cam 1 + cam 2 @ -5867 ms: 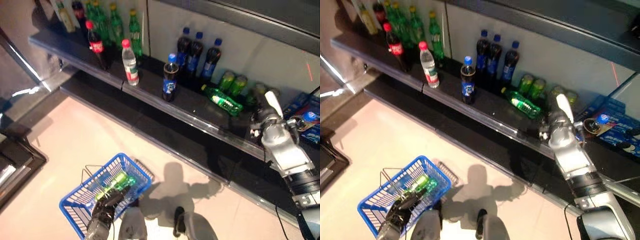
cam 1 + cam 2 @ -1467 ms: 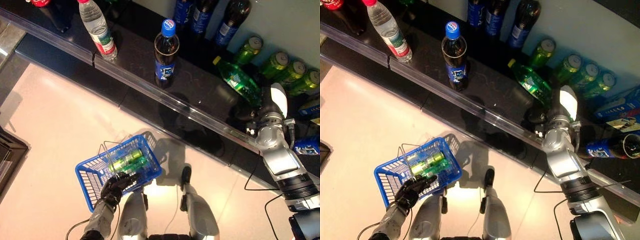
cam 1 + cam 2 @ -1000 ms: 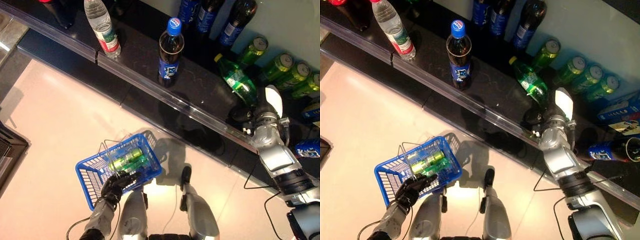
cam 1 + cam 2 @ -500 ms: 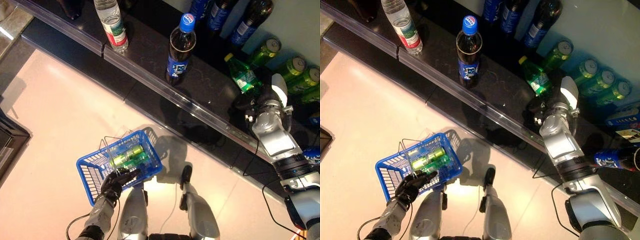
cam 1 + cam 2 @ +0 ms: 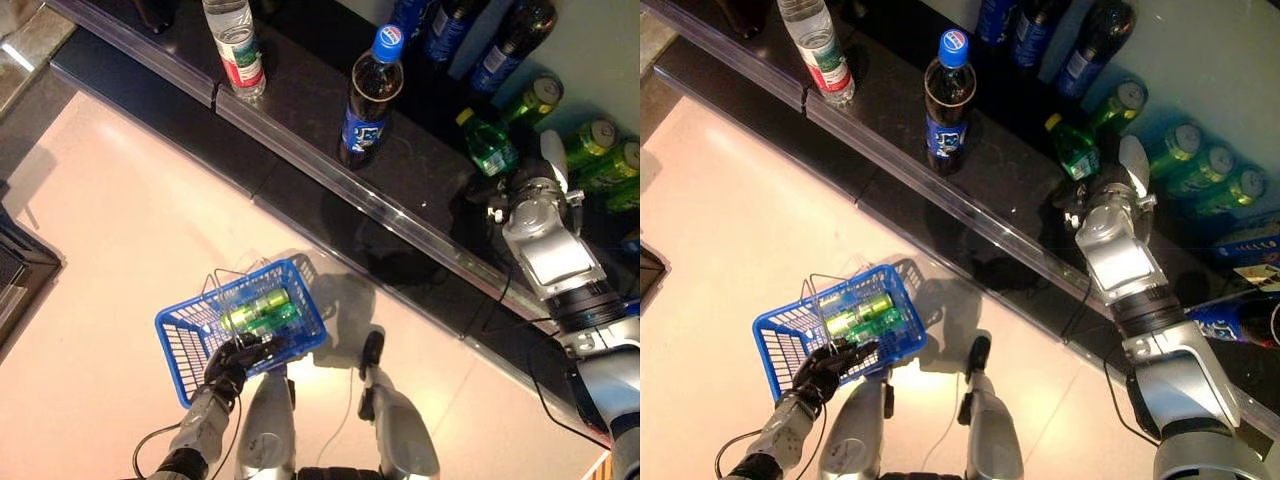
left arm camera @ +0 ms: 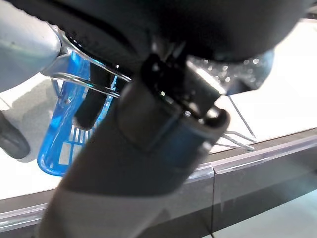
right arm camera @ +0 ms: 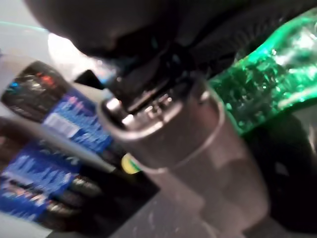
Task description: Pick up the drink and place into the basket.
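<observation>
A green drink bottle (image 5: 484, 147) lies on its side on the dark shelf (image 5: 300, 110), cap pointing away from me. My right hand (image 5: 522, 188) is at its lower end and hides part of the body. In the right wrist view the green bottle (image 7: 270, 84) lies between the dark fingers and the straight thumb (image 7: 198, 148), and in the eye views the white thumb cover stands up beside it. My left hand (image 5: 228, 365) is low, shut on the wire handle (image 6: 94, 82) of a blue basket (image 5: 180, 350). Green drinks (image 5: 256, 309) lie inside it.
An upright blue-capped cola bottle (image 5: 366, 98) and a water bottle (image 5: 237, 45) stand near the shelf's clear front rail (image 5: 330, 178). Dark bottles (image 5: 502, 50) line the back wall, and green cans (image 5: 592, 140) lie right of my hand. A black fixture (image 5: 15, 285) is at the left.
The camera has shifted. My right hand has moved down and left along the shelf onto the lying green bottle, now covering its lower end. The left hand still holds the basket.
</observation>
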Controlling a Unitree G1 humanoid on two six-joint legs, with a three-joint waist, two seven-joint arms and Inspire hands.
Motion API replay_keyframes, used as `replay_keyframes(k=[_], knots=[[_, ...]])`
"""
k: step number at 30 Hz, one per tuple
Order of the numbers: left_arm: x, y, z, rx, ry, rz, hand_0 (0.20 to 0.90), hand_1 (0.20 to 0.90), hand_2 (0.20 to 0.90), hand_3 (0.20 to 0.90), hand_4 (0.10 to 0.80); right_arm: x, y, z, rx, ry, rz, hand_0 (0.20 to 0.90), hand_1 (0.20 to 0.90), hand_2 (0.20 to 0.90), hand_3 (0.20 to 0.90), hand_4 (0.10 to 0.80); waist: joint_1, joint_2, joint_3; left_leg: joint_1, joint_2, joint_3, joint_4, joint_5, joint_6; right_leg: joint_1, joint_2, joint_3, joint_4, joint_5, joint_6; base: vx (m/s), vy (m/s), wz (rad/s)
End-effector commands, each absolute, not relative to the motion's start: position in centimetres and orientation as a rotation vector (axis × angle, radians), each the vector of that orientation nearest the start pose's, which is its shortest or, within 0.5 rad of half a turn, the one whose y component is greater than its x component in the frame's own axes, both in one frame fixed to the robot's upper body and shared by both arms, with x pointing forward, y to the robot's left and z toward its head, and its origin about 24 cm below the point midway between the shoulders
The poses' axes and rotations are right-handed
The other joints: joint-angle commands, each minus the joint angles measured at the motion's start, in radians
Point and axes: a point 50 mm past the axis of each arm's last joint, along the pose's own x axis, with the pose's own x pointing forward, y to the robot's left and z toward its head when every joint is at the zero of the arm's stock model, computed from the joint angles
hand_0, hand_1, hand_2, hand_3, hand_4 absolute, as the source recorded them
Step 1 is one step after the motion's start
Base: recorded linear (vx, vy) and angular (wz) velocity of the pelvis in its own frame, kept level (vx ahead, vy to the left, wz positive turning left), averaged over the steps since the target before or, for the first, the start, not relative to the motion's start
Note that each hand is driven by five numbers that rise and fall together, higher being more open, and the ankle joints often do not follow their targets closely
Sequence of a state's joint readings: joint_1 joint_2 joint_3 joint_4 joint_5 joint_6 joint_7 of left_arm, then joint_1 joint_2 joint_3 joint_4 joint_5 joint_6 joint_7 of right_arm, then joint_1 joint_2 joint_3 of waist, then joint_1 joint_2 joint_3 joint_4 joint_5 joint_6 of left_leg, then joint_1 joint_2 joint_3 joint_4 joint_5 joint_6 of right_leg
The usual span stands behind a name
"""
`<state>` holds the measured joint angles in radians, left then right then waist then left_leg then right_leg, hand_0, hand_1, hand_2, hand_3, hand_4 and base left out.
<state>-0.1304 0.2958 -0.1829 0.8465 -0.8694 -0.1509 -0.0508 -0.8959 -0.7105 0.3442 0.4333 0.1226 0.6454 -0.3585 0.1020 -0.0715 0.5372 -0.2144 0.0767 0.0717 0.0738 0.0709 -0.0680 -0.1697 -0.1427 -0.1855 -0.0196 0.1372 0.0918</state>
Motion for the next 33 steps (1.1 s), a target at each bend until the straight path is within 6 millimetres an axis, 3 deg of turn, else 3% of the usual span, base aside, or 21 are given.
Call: replay_keyframes(k=[1, 15, 23, 27, 33], knots=[[24.0, 23.7, -4.8, -0.401, 0.318, 0.16, 0.3, 0.3, 0.3, 0.2, 0.1, 37.7, -26.5, 23.6, -0.792, 0.083, -0.514, 0.3, 0.3, 0.3, 0.2, 0.1, 0.033, 0.008, -0.017, -0.022, -0.046, 0.009, 0.128, -0.101, 0.067, -0.044, 0.004, -0.004, 0.189, -0.111, -0.015, -0.001, -0.015, 0.04], [24.3, 23.4, -4.5, -0.405, 0.304, 0.131, 0.3, 0.3, 0.3, 0.2, 0.1, 38.0, -28.6, 20.7, -0.773, 0.229, -0.528, 0.3, 0.3, 0.3, 0.2, 0.1, 0.04, 0.027, -0.017, -0.03, -0.053, 0.009, 0.138, -0.101, 0.068, -0.052, 0.006, -0.023, 0.213, -0.127, -0.027, -0.031, 0.004, 0.01], [24.3, 23.7, -4.2, -0.415, 0.274, 0.141, 0.3, 0.3, 0.3, 0.2, 0.1, 37.5, -28.9, 20.5, -0.724, 0.147, -0.545, 0.3, 0.3, 0.3, 0.2, 0.1, 0.033, 0.028, -0.017, -0.009, -0.047, 0.014, 0.137, -0.103, 0.065, -0.033, 0.012, -0.029, 0.223, -0.141, -0.032, -0.042, -0.002, 0.02], [24.2, 24.0, -3.7, -0.429, 0.22, 0.152, 0.3, 0.3, 0.3, 0.2, 0.1, 36.7, -28.1, 20.7, -0.671, 0.041, -0.515, 0.3, 0.3, 0.3, 0.2, 0.1, 0.017, 0.022, -0.017, 0.016, -0.042, 0.024, 0.124, -0.103, 0.064, -0.016, 0.021, -0.028, 0.226, -0.151, -0.035, -0.069, -0.004, 0.02], [24.0, 24.3, -3.1, -0.47, 0.14, 0.202, 0.3, 0.3, 0.3, 0.2, 0.1, 34.5, -26.0, 19.5, -0.617, -0.095, -0.382, 0.3, 0.3, 0.3, 0.2, 0.1, -0.023, 0.01, -0.038, 0.055, -0.034, 0.041, 0.108, -0.106, 0.062, 0.01, 0.033, -0.015, 0.225, -0.165, -0.04, -0.021, 0.008, -0.03]])
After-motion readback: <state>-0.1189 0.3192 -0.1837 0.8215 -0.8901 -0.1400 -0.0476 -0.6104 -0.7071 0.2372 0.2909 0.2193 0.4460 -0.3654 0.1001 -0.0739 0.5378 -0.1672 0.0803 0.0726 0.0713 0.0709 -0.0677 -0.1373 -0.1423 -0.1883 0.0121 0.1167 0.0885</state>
